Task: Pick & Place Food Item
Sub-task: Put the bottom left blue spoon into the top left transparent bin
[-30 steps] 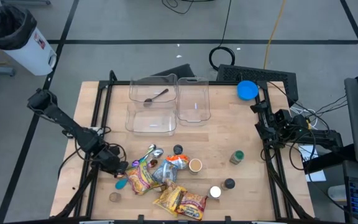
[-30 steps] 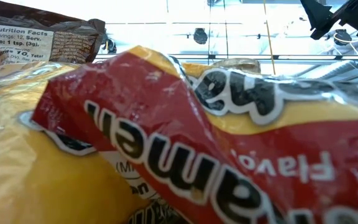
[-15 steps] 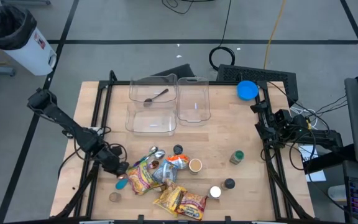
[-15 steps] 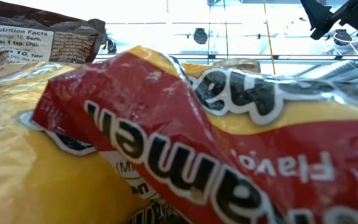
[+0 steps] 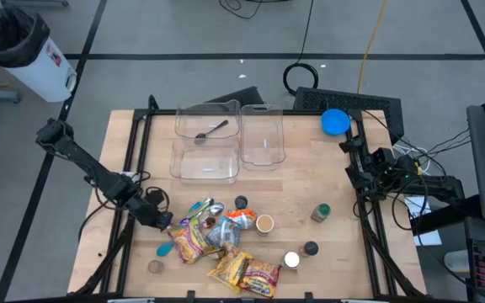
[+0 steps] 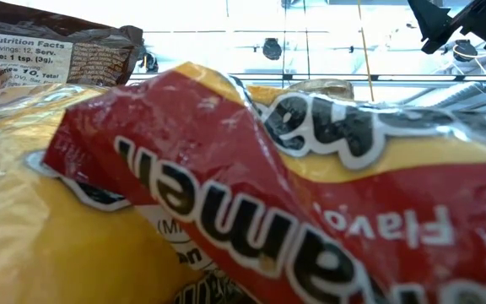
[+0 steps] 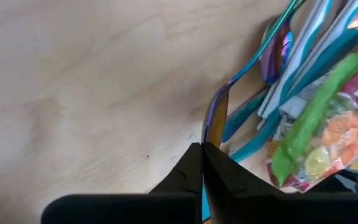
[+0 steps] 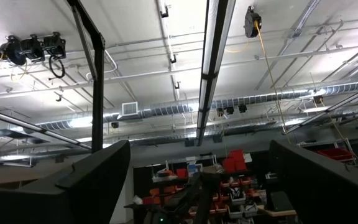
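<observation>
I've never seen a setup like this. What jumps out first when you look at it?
A bright heap of snack packets lies at the near middle of the wooden table, with small jars and lids scattered around it. The left gripper is down at the heap's left edge, shut on a shiny spoon. Behind the heap stand clear plastic bins, one holding a spoon, while the right gripper waits open at the table's right edge.

You have the left gripper (image 5: 166, 225) pinched on an iridescent spoon, near a multicoloured snack packet (image 5: 190, 241) (green band, citrus print), which lies beyond the other spoons. Past it from the claw sit crumpled foil wrappers (image 5: 224, 231) and two yellow-red bags (image 5: 247, 272).
</observation>
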Controlling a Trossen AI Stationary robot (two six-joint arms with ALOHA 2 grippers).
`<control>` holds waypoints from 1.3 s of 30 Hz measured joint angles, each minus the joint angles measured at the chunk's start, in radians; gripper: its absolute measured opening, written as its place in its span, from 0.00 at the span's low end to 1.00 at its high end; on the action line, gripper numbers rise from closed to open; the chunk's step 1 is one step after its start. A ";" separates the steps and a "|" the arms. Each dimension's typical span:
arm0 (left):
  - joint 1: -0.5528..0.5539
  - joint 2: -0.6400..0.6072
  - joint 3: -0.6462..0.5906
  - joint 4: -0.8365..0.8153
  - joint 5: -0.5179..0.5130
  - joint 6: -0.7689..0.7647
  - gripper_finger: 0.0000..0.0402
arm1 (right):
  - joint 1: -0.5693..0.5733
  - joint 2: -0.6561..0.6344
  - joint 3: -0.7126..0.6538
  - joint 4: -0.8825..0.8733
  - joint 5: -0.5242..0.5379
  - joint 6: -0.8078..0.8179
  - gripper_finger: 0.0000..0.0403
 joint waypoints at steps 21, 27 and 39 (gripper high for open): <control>0.270 -0.050 0.009 0.710 -0.242 1.056 0.00 | 0.000 0.000 0.001 0.000 0.000 0.000 0.94; 0.449 -0.049 0.153 0.639 -0.183 1.352 0.00 | 0.000 0.000 0.001 0.000 0.000 0.000 0.94; 0.807 0.058 0.531 0.264 -0.270 1.875 0.00 | 0.000 0.000 0.001 0.000 0.000 0.000 0.94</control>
